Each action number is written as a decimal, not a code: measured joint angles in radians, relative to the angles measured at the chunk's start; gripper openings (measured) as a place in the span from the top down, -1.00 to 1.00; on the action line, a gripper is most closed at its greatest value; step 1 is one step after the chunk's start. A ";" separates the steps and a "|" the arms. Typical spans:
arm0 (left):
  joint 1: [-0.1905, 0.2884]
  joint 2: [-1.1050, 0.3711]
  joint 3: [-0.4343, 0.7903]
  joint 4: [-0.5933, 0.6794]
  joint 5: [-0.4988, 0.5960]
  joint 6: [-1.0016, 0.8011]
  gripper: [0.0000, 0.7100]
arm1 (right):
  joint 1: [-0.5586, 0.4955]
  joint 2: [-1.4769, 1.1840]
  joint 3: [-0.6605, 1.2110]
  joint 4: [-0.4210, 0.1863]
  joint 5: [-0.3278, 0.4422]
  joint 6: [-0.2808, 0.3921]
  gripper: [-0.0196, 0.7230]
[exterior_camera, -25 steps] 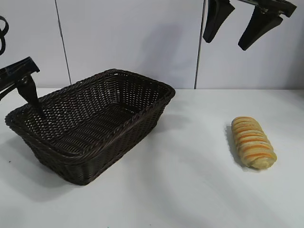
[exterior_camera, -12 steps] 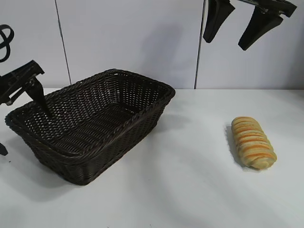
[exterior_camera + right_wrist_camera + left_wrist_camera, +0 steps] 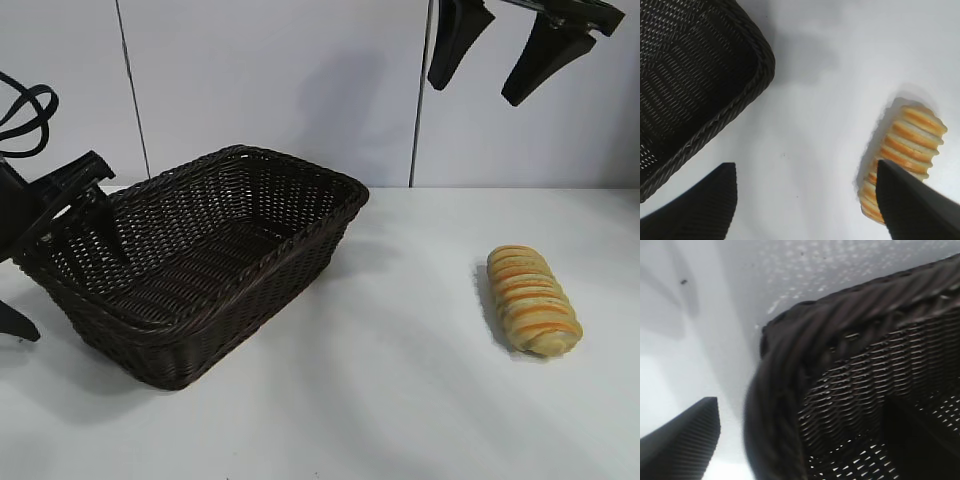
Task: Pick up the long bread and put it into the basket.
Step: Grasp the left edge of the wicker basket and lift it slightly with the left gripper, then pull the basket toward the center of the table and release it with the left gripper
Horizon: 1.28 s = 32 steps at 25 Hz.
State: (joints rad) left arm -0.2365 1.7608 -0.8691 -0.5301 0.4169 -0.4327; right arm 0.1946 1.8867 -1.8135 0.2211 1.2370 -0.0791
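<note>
The long bread (image 3: pixel 532 300), golden-tan with orange stripes, lies on the white table at the right, well apart from the basket (image 3: pixel 300 165). My right gripper (image 3: pixel 473 92) hangs open high above the table, and nothing is between its fingers. In the right wrist view one fingertip (image 3: pixel 910 200) overlaps the long bread (image 3: pixel 907 142) far below. My left gripper (image 3: pixel 75 298) is open at the basket's left corner, one finger inside and one outside the braided rim (image 3: pixel 785 390). A strip of white table shows between the outer finger (image 3: pixel 682 440) and the rim.
The dark wicker basket (image 3: pixel 757 55) holds nothing that I can see. Bare white tabletop (image 3: pixel 400 380) lies between the basket and the bread. A white panelled wall (image 3: pixel 270 80) stands behind the table.
My left gripper has swung down and to the right over the basket's left corner, and its outer finger has come into view. The right gripper and the bread have not moved.
</note>
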 joint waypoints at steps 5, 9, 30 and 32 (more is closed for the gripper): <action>0.000 0.000 0.000 0.000 0.000 0.000 0.17 | 0.000 0.000 0.000 0.000 -0.001 0.000 -0.55; 0.000 0.000 0.000 -0.016 -0.001 -0.010 0.62 | 0.000 0.000 0.000 0.000 -0.001 0.000 -0.55; 0.001 0.069 -0.408 0.000 0.423 0.262 0.71 | 0.000 0.000 0.000 0.000 -0.001 0.000 -0.55; 0.001 0.119 -0.466 0.045 0.481 0.319 0.71 | 0.000 0.000 0.000 0.000 -0.001 0.000 -0.55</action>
State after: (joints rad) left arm -0.2356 1.8795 -1.3348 -0.4854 0.8976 -0.1135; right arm 0.1946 1.8867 -1.8135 0.2211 1.2358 -0.0791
